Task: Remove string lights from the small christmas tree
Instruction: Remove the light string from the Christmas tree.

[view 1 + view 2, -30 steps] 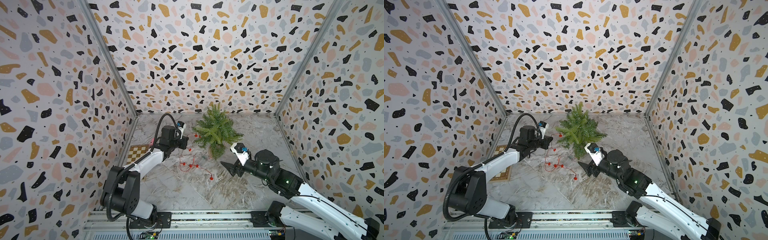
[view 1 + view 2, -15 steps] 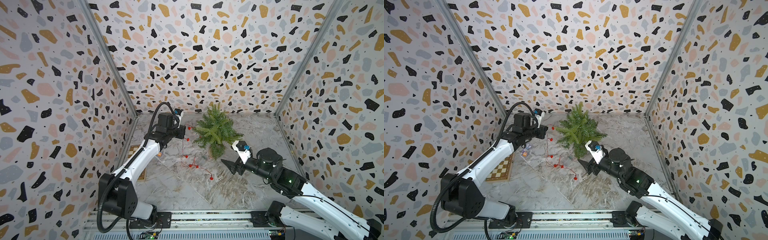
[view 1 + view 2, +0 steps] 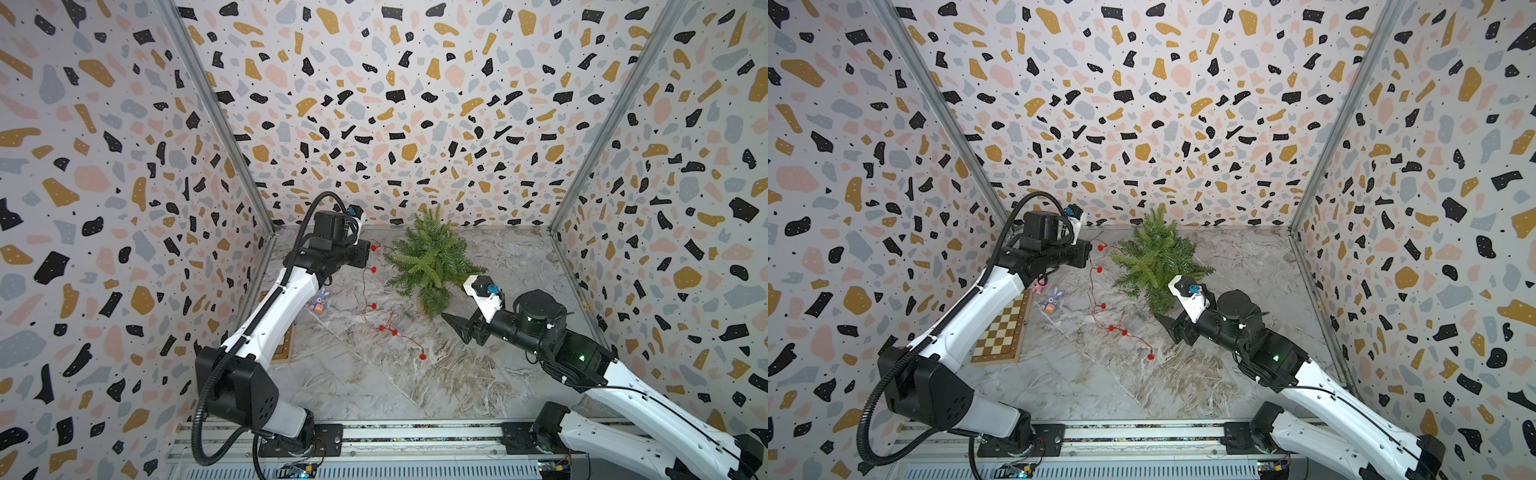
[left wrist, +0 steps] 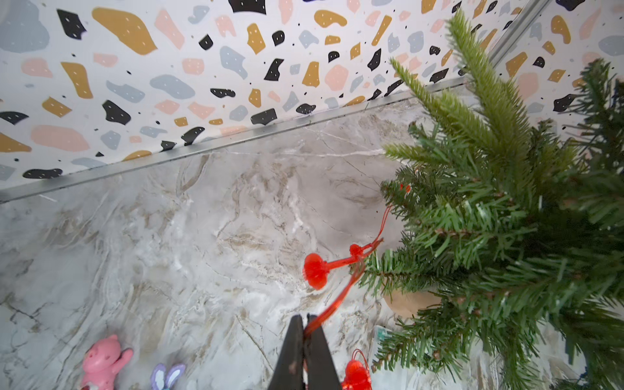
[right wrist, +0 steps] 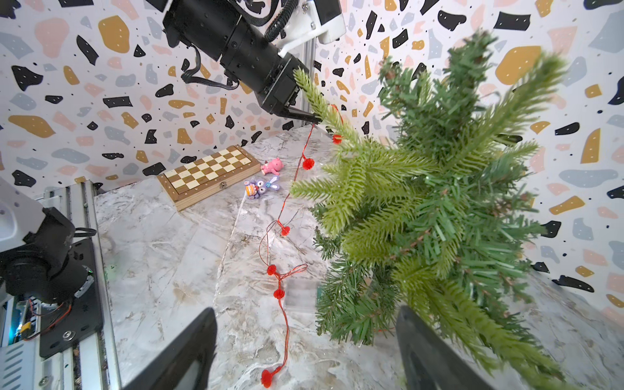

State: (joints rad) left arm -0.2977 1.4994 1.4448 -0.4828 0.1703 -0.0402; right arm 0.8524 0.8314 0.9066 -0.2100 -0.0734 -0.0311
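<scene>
Left hand (image 4: 303, 319) clamps the string lights (image 5: 285, 199), wire snagged in the small christmas tree (image 5: 439, 202); right hand (image 5: 304, 314) gapes empty beside it. Chessboard (image 5: 206, 174) and toys (image 5: 261, 187) line the desk's (image 5: 169, 270) left edge.

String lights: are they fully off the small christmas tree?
No, the string lights lead from the left gripper into the small christmas tree.

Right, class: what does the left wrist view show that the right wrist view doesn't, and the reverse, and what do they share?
Only the left wrist view: a tan patch under the small green fir tree, perhaps its base. Only the right wrist view: the wooden chequered chessboard and the open right tool. Both: that tree, the red-beaded string lights, the shut left tool pinching their wire, the pink bear toy and the purple rabbit toy.
</scene>
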